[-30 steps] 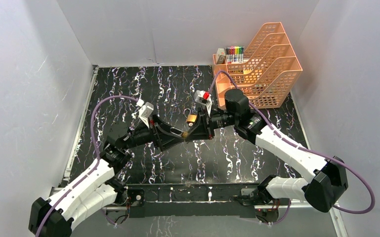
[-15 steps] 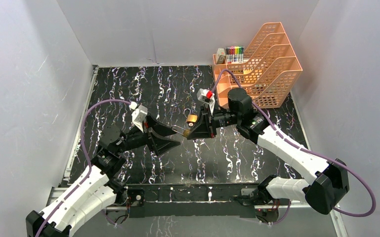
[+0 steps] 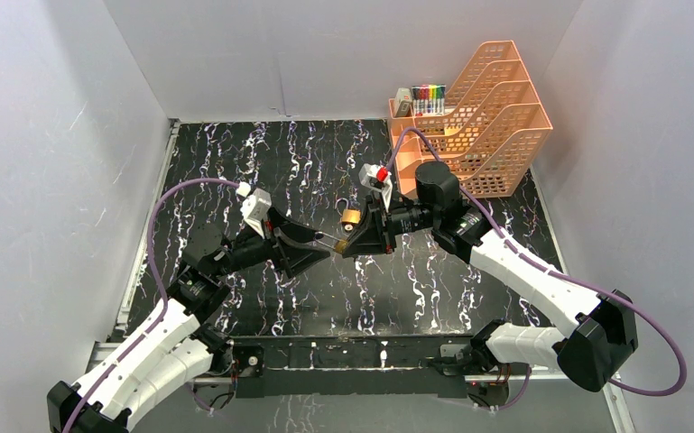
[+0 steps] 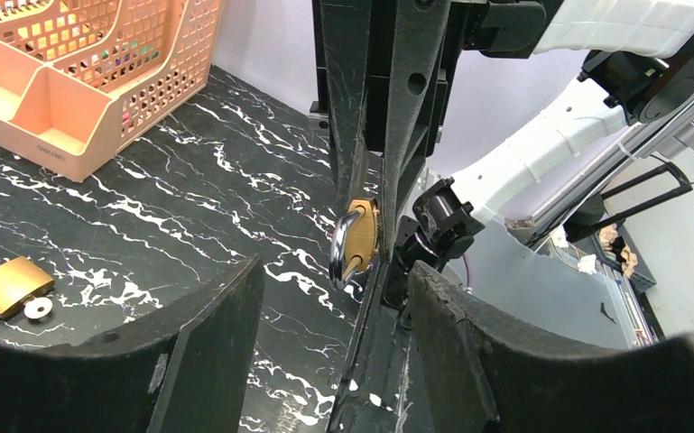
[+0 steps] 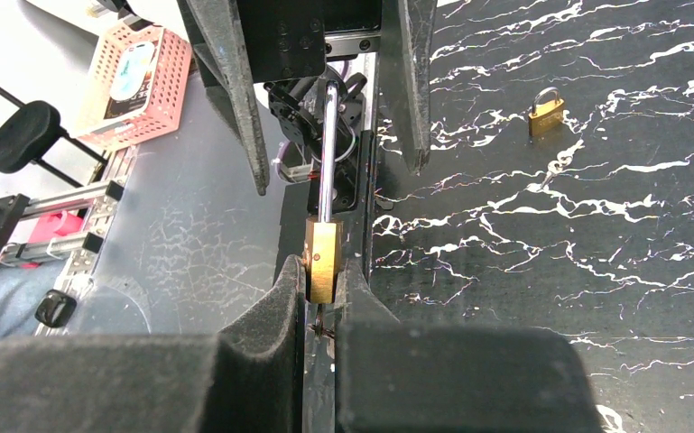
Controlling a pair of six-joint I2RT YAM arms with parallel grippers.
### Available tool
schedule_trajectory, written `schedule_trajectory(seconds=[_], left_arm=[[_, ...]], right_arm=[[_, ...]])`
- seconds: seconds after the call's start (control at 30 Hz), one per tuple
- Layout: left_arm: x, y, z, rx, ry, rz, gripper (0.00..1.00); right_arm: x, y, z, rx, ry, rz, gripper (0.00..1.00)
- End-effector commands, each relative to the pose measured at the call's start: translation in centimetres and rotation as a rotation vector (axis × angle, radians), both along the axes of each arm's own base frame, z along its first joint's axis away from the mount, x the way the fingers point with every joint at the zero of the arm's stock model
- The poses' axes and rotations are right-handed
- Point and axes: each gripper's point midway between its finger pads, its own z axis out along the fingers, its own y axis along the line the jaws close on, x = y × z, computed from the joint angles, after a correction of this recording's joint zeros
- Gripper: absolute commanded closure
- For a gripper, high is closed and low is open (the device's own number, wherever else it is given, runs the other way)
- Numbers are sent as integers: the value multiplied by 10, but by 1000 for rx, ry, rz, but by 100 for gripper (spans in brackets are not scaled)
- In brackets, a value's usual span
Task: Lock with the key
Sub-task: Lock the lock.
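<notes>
My right gripper [image 5: 322,271] is shut on a brass padlock [image 5: 323,253], pinching its body flat between the pads. The silver shackle [image 5: 328,153] points away toward the left gripper. A thin dark sliver [image 5: 318,325] sits under the padlock between the fingers; I cannot tell whether it is the key. From the left wrist the same padlock [image 4: 361,236] hangs just ahead of my left gripper [image 4: 325,352], which is open with the shackle between its fingers. From above, the left gripper [image 3: 318,250] faces the right gripper [image 3: 341,245] closely, above the mat.
A second brass padlock [image 3: 351,216] lies on the black marbled mat [image 3: 262,153], seen from the left wrist [image 4: 9,286] with a small silver ring [image 4: 36,309] beside it. An orange file rack [image 3: 478,117] with markers [image 3: 429,95] stands at the back right. Grey walls enclose the mat.
My left gripper drew back to the left from the held padlock, then rose slightly. The right gripper kept its grip and barely moved.
</notes>
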Motion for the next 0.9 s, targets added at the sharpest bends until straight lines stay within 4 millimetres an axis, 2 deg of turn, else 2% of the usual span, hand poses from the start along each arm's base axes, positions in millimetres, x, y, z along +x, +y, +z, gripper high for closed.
schedule_trajectory(seconds=[0.0, 0.43, 0.5, 0.63, 0.67, 0.87], left_arm=[[1, 2, 27, -39, -91, 17, 44], [-8, 0, 40, -72, -143, -31, 64], [-10, -1, 40, -74, -148, -48, 72], [-15, -3, 39, -68, -154, -83, 98], [-15, -3, 39, -68, -155, -86, 100], [-21, -3, 39, -76, -167, -115, 100]], right_arm=[[-6, -4, 18, 52, -65, 25, 100], [-7, -6, 17, 48, -65, 32, 100], [-7, -6, 16, 47, -66, 32, 100], [-7, -6, 15, 46, -68, 32, 100], [-6, -6, 15, 45, -67, 32, 100], [-6, -5, 13, 41, -64, 35, 100]])
